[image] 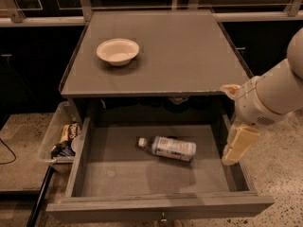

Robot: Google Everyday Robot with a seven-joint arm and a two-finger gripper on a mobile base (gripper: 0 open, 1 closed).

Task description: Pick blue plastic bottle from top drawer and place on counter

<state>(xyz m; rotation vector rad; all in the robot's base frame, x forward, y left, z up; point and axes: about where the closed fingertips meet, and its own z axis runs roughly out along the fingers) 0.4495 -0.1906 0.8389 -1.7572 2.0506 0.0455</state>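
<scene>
One bottle, one reach: what does this pick call for? (DESK)

Blue plastic bottle [168, 148] lies on its side mid top drawer [118, 176], cap pointing left. Gripper [240, 145] hangs at the drawer's right wall. It should swing left, drop straight down and take the body across its width. (FLOOR)

And the jaws? (DESK)

Holding nothing. Spread wide open. Worktop [184, 51] has room beside the white bowl [118, 51]. (FLOOR)
</scene>
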